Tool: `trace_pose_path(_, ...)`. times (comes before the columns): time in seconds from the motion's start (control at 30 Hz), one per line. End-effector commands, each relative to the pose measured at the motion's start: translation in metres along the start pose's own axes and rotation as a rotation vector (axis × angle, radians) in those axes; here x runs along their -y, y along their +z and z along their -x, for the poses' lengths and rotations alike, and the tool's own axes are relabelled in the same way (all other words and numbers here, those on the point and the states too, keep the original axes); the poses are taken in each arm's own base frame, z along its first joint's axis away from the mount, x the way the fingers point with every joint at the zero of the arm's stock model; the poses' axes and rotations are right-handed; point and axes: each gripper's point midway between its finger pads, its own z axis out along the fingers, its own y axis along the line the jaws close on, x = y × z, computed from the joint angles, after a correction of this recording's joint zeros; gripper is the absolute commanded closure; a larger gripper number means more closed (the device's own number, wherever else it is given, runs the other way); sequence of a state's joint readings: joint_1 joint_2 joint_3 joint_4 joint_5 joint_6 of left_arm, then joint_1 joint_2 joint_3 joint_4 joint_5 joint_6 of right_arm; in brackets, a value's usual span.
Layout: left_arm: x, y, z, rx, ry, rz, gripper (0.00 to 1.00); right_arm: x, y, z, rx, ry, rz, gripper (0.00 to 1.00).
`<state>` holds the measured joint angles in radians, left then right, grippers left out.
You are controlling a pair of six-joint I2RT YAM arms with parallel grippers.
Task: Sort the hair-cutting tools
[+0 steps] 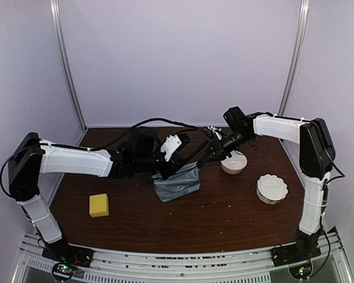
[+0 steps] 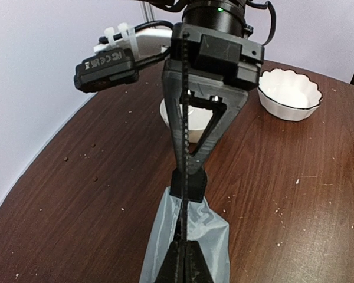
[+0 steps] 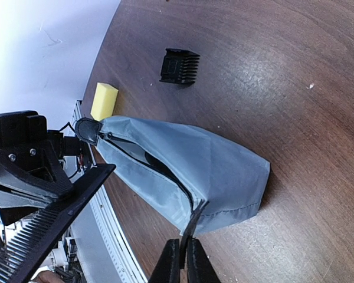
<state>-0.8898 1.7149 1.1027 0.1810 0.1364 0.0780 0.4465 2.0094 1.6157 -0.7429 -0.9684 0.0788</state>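
The grey zip pouch (image 1: 178, 183) lies mid-table with its zip open, and something dark shows inside (image 3: 148, 160). My right gripper (image 3: 183, 246) is shut on the pouch's end (image 3: 193, 221). My left gripper (image 2: 186, 244) is shut on the slim black comb (image 2: 183, 141), which stretches over the pouch (image 2: 209, 236) along the zip line. The comb's toothed end also shows in the right wrist view (image 3: 41, 233). The small black attachment (image 3: 180, 66) lies on the table beyond the pouch. The scissors and the clipper are out of view.
A yellow sponge (image 1: 99, 204) sits at the front left and also shows in the right wrist view (image 3: 104, 100). Two white bowls stand to the right, one near the right gripper (image 1: 233, 164) and one further right (image 1: 272, 188). Crumbs dot the brown table.
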Motion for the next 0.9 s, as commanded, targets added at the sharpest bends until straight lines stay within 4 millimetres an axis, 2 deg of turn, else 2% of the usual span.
trace_pose_path(0.0,-0.007,0.003,0.024,0.089,0.020,-0.015,1.00,0.008,-0.002,0.004,0.024,0.037,0.037,0.96)
trace_pose_path(0.17,-0.009,0.006,0.017,0.095,-0.016,-0.020,1.00,0.013,-0.004,0.006,0.035,0.051,0.039,0.99)
trace_pose_path(0.4,-0.011,0.014,-0.006,0.047,-0.030,-0.010,1.00,0.016,-0.003,0.004,0.034,0.057,0.040,0.99)
trace_pose_path(0.53,-0.015,0.014,-0.020,0.025,-0.048,0.018,1.00,0.017,-0.003,0.004,0.034,0.059,0.038,1.00)
trace_pose_path(0.87,-0.008,0.009,-0.050,-0.068,-0.080,0.005,1.00,0.018,-0.009,0.004,0.043,0.041,0.015,1.00)
